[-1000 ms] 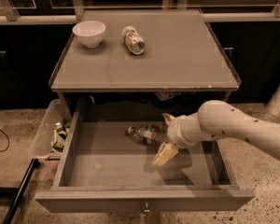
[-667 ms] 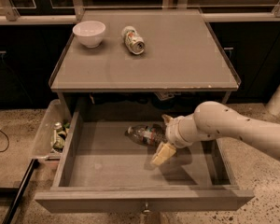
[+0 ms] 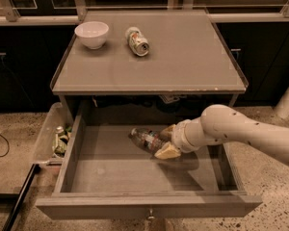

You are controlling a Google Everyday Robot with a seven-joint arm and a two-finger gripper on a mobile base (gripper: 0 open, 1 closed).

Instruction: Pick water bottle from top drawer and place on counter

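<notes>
Top drawer, pulled fully out beneath the table: a wide, shallow box of matt grey wood with a small metal knob on its front panel. The table is a flat, glossy grey square with thin raised edges.

The water bottle, of clear crinkled plastic with a reddish label band, lies on its side on the drawer floor, near the centre. Its long axis runs diagonally, one end towards the drawer's back left and the other towards the front right. The back left end bears the cap.

The gripper, on a smooth white rounded arm entering from the right, sits low in the drawer. Its pale fingers are spread, one on each side of the bottle's right end.

On the table stand a round white bowl and a metal can lying on its side. A clear plastic bin of scraps sits left of the drawer.
</notes>
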